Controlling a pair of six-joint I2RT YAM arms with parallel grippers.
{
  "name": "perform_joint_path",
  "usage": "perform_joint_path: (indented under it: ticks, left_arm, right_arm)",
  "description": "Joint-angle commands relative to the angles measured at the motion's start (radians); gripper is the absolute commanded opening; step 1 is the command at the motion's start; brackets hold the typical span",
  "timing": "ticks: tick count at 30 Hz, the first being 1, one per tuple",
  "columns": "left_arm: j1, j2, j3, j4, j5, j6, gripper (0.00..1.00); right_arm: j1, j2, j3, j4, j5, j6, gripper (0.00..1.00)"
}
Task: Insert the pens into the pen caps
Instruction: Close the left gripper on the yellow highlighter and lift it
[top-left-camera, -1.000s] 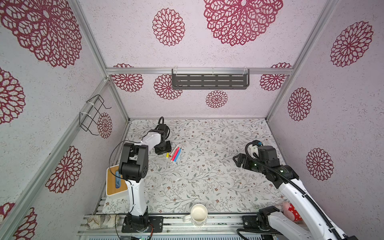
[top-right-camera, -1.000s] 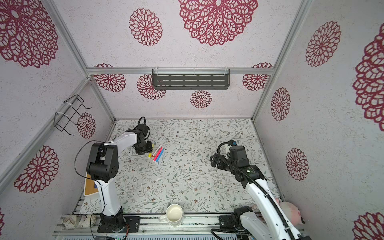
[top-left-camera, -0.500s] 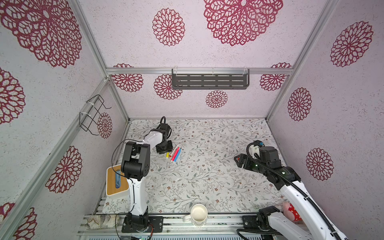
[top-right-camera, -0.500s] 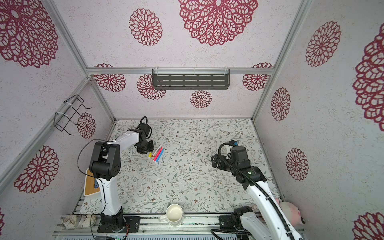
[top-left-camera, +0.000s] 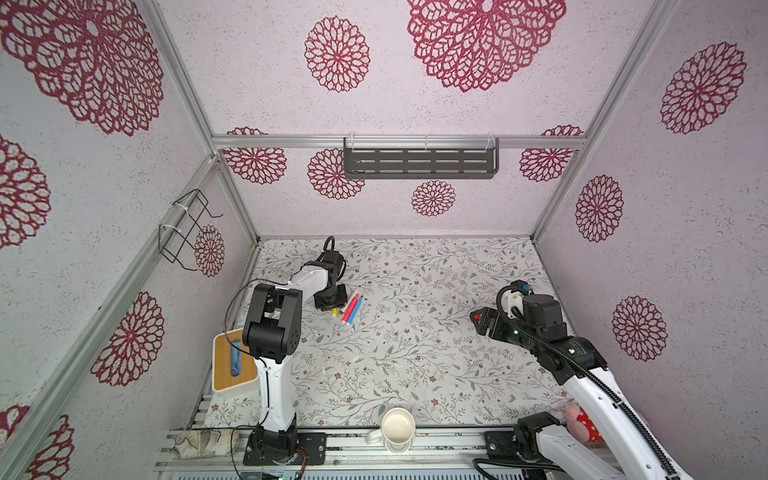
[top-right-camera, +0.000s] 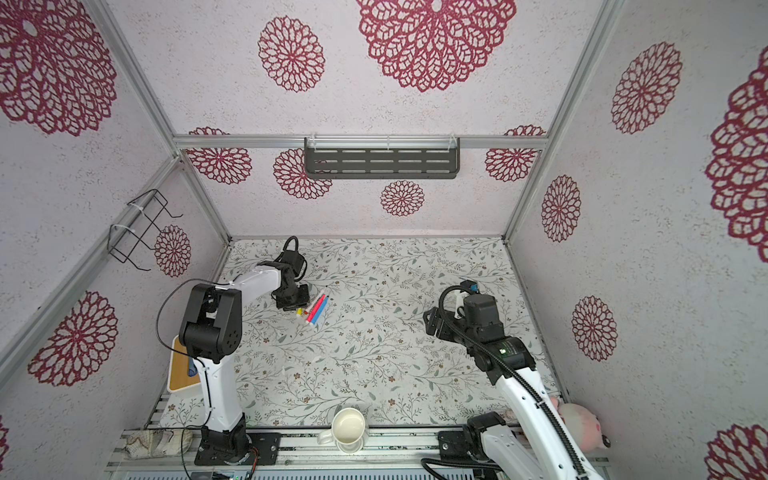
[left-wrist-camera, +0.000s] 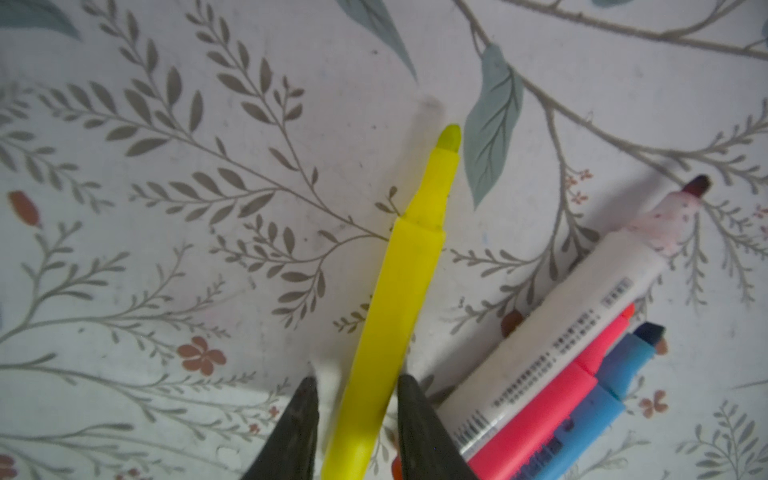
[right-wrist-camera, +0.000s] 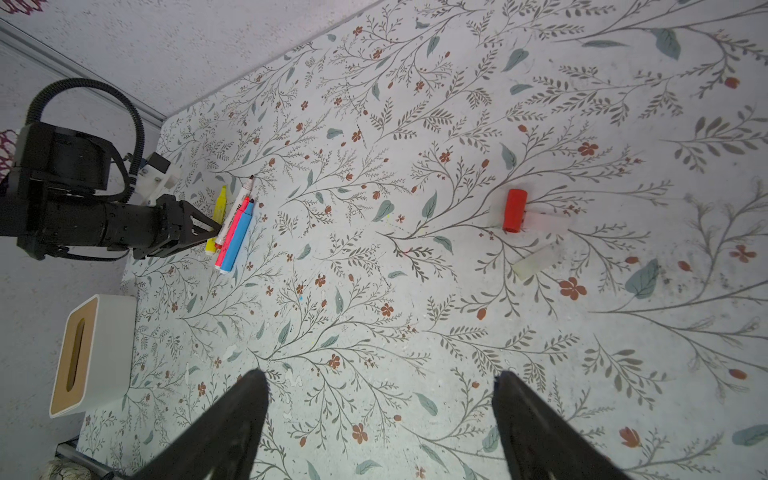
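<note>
Four pens lie together at the back left of the table: a yellow pen (left-wrist-camera: 399, 291), a white-and-red one (left-wrist-camera: 582, 299), a pink one (left-wrist-camera: 552, 399) and a blue one (left-wrist-camera: 598, 399), all uncapped. My left gripper (left-wrist-camera: 357, 380) straddles the yellow pen's barrel near the table; one finger touches it and a thin gap shows beside the other, so it is still open. In the right wrist view a red pen cap (right-wrist-camera: 515, 210) and two clear caps (right-wrist-camera: 534, 262) lie on the table. My right gripper (right-wrist-camera: 381, 374) hovers wide open and empty short of them.
A white tissue box with a wooden top (top-left-camera: 232, 361) stands at the front left edge. A cream mug (top-left-camera: 398, 426) sits on the front rail and a pink plush toy (top-left-camera: 577, 419) at the front right. A dark shelf (top-left-camera: 419, 163) hangs on the back wall.
The left gripper's jaws have narrowed around the yellow pen. The left arm's elbow has swung a little. The right gripper has drifted slightly to the right.
</note>
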Motion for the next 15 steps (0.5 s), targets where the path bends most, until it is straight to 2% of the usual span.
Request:
perform_joint_path:
  ticks: [1,10,12,15]
  left_arm:
    - [-0.005,0.027,-0.046,-0.004,0.01,-0.004,0.3]
    - [-0.007,0.008,-0.058,-0.006,0.004,0.009,0.19]
    - [-0.007,0.004,-0.056,-0.01,0.007,0.013,0.13]
    - [-0.01,-0.004,-0.055,-0.022,0.0,0.021,0.1]
  right_arm:
    - [0.003,-0.019,0.004,0.018,0.014,0.013,0.87]
    - [0.003,-0.033,-0.002,0.021,0.016,0.027,0.87]
    - [0.003,-0.034,-0.003,0.021,0.015,0.03,0.87]
    - [0.003,-0.038,-0.006,0.021,0.013,0.033,0.87]
